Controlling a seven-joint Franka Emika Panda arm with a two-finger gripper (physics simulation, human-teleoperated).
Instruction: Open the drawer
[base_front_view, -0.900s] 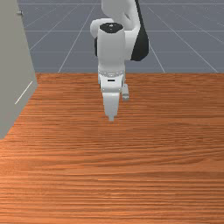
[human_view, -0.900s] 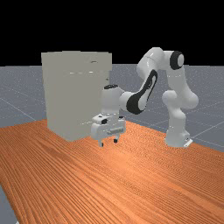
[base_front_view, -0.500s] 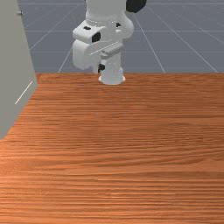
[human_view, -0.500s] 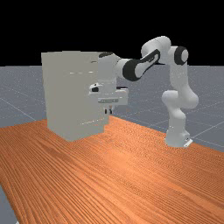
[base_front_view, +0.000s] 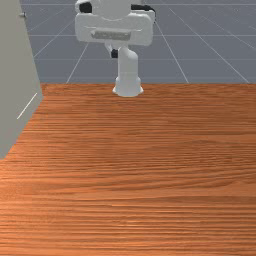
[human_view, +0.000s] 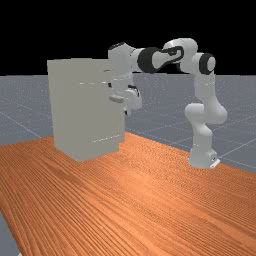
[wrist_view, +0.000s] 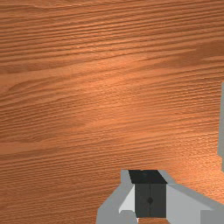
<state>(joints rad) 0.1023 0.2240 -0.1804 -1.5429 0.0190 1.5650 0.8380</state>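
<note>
Front view, rounded white tool (base_front_view: 114, 53) clenched empty, grainy orange-brown wood table (base_front_view: 128, 175), flat-sided grey cabinet (base_front_view: 16, 65).

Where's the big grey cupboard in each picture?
Front view: the cupboard runs down the left edge, from the top.
Far view: left of the middle, standing tall.
Wrist view: a grey strip of it peeks in at the picture's edge, beside the gripper.
Shared landmark: the wooden table.
</note>
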